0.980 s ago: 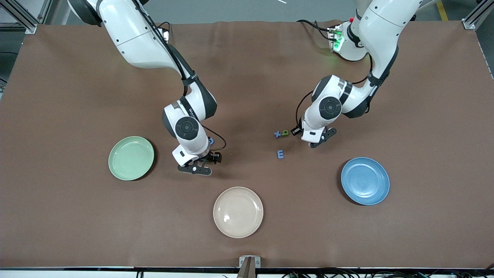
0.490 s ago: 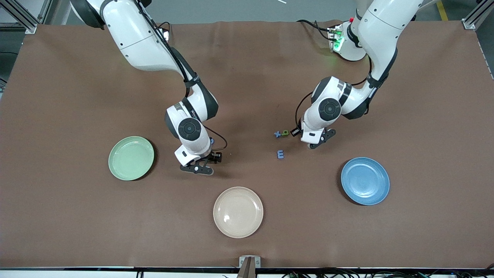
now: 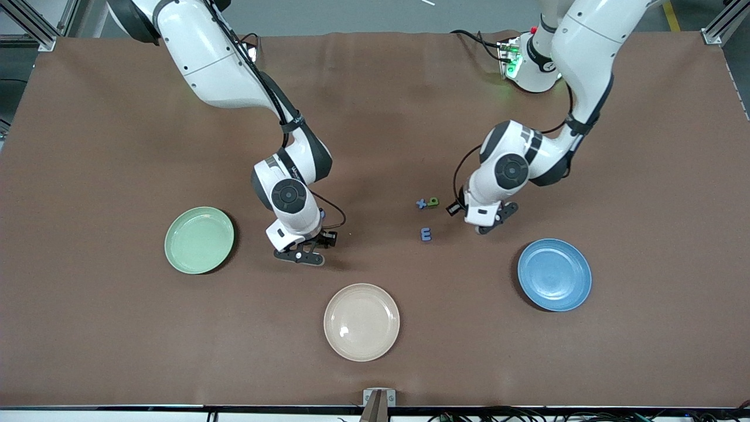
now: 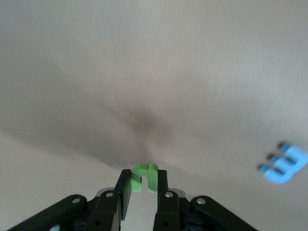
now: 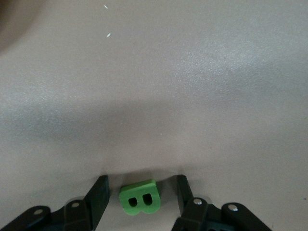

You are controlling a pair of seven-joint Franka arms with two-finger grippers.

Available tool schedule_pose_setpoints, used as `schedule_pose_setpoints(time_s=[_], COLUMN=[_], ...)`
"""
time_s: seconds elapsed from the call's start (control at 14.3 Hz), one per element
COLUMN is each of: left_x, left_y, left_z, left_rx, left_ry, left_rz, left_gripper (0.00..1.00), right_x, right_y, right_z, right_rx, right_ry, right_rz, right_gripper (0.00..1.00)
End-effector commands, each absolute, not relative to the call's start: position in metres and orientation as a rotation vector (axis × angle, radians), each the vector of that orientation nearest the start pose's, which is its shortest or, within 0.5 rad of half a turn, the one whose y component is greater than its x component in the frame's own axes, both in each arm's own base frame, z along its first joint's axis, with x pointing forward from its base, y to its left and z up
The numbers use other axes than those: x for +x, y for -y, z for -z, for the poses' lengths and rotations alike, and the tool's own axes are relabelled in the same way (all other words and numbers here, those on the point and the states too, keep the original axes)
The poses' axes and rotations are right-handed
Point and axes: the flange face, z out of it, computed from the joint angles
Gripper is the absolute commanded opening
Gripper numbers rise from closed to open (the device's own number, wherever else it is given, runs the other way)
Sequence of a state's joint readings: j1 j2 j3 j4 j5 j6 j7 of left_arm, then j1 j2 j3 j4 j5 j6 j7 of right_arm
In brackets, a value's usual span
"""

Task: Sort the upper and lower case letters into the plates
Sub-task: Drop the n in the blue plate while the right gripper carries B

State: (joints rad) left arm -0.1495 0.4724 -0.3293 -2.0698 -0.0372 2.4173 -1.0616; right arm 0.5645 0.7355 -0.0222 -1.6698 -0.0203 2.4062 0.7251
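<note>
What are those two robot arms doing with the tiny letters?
They are sorting toy letters into plates. The left end effector is shut on a small green letter, held up over the table near the blue plate. The right end effector is open around a green B lying on the table, near the mint green plate. All three plates are still empty, and a blue E waits on the table.

table (image 3: 117,340): brown matte cover, wide, creased near its upper edge | floor (image 3: 375,14): grey | frame posts (image 3: 718,26): aluminium, at table corners | light: even, soft shadows
</note>
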Motion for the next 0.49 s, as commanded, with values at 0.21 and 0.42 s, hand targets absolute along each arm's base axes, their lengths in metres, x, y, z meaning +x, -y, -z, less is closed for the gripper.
schedule_pose_setpoints(time_s=[0.21,0.42], left_x=[0.614,0.648], left_y=[0.169,0.112], left_z=[-0.286,-0.281], left_rx=[-3.045,-3.046], left_ry=[0.811,0.579], left_rz=[-0.221,-0.116], left_gripper=[0.01,0.01], right_x=[0.568,0.57], right_y=[-0.352,-0.35], right_z=[-0.17,-0.172], right_rx=[-3.17,-3.17], right_ry=[-0.276,-0.278], right_rz=[0.0,0.0], right_gripper=[0.56,0.34])
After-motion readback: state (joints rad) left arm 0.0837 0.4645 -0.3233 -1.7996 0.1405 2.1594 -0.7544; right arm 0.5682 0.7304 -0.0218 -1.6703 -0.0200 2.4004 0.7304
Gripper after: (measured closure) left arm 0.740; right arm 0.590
